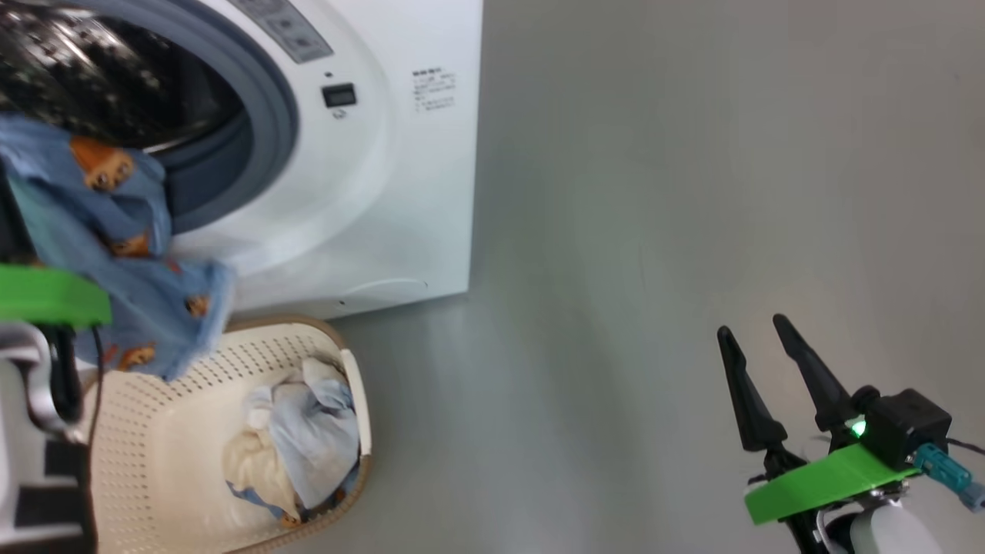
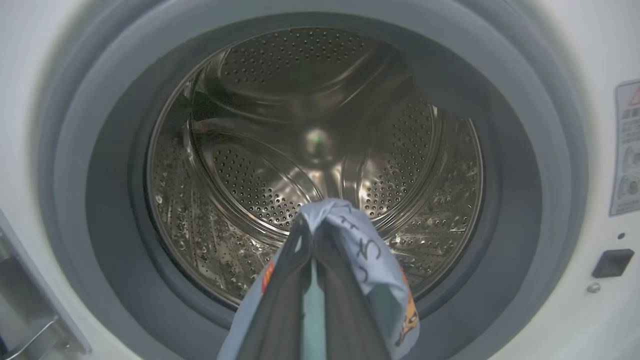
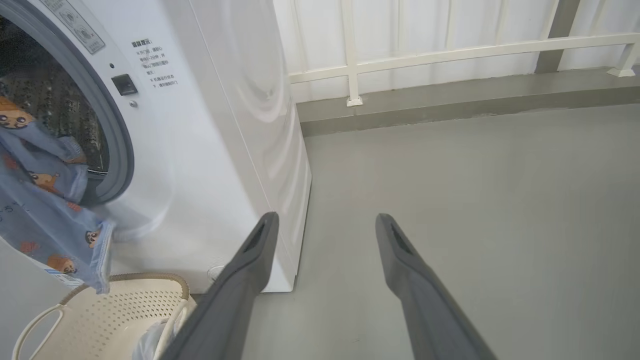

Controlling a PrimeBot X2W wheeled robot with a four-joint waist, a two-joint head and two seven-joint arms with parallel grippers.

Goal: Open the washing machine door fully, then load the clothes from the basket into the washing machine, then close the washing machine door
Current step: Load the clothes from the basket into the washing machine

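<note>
blue garment (image 2: 367, 250) between left fingers (image 2: 286, 305), before drum (image 2: 310, 125)

The drum (image 2: 320, 150) mouth stands open, wide enough to enter. The blue garment (image 1: 115, 254) hangs before its lower edge, above the basket (image 1: 169, 446). Floor (image 1: 654, 231) right of the washer (image 1: 400, 192) lies free.

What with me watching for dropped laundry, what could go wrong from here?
1. The left gripper seems to pinch only a fold of the blue garment, most of which hangs below; it could slip out before reaching the drum.
2. The hanging tail may drape over the seal rather than go in, staying outside.
3. The tail hangs close over the basket and might snag its rim.
</note>
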